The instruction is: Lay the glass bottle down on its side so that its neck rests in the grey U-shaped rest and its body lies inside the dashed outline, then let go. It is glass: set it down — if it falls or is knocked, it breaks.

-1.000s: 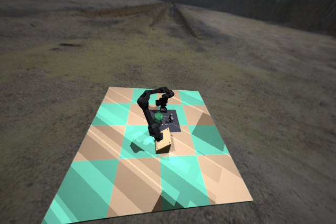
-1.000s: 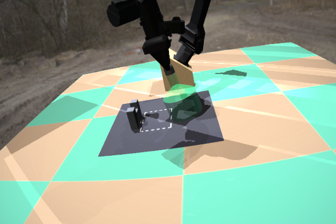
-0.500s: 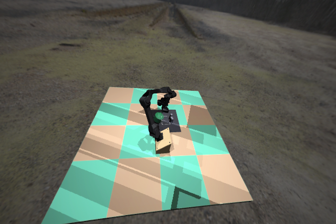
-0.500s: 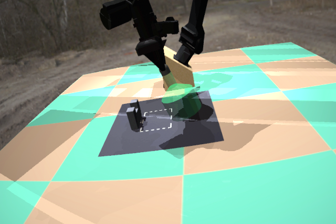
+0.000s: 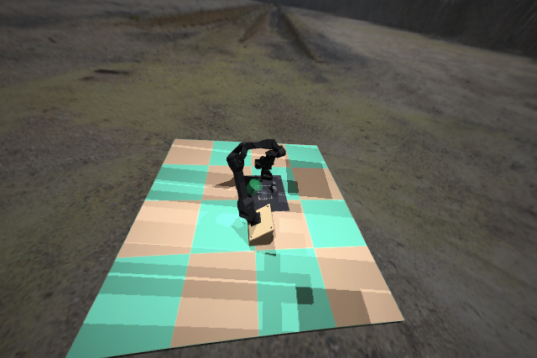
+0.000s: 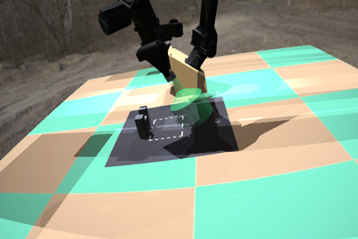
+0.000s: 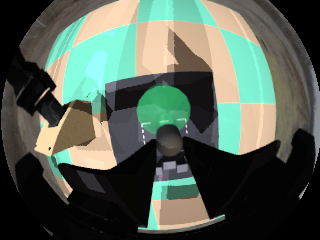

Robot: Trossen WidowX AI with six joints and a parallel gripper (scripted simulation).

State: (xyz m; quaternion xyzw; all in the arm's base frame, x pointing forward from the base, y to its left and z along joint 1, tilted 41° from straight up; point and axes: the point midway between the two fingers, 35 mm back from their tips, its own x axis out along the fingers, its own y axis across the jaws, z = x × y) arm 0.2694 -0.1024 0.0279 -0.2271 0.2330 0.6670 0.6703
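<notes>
- Bottle (image 5: pixel 253 186) (image 6: pixel 193 109) (image 7: pixel 164 106), green glass, is in our jaws (image 5: pixel 266 175) (image 6: pixel 171 75), pinched at its grey-topped neck.
- We have it tilted, neck up towards the arm, its body over the dark mat (image 5: pixel 282 204) (image 6: pixel 121 152) (image 7: pixel 122 132), beside the dashed outline (image 5: pixel 265 199) (image 6: pixel 166 138) (image 7: pixel 143 134); whether its base touches, we cannot tell.
- Done, we judge: the grasp and part of the tipping.
- Left for us: lay it flat, neck into the grey rest (image 5: pixel 273 188) (image 6: pixel 141 126) (image 7: pixel 170 165), body inside the outline, then let go.

A dark mat (image 5: pixel 282 204) (image 6: pixel 121 155) (image 7: pixel 125 130) apparently lies flat on the green-and-peach checkered table (image 5: pixel 225 293) (image 6: pixel 260 201) (image 7: pixel 255 85).
</notes>
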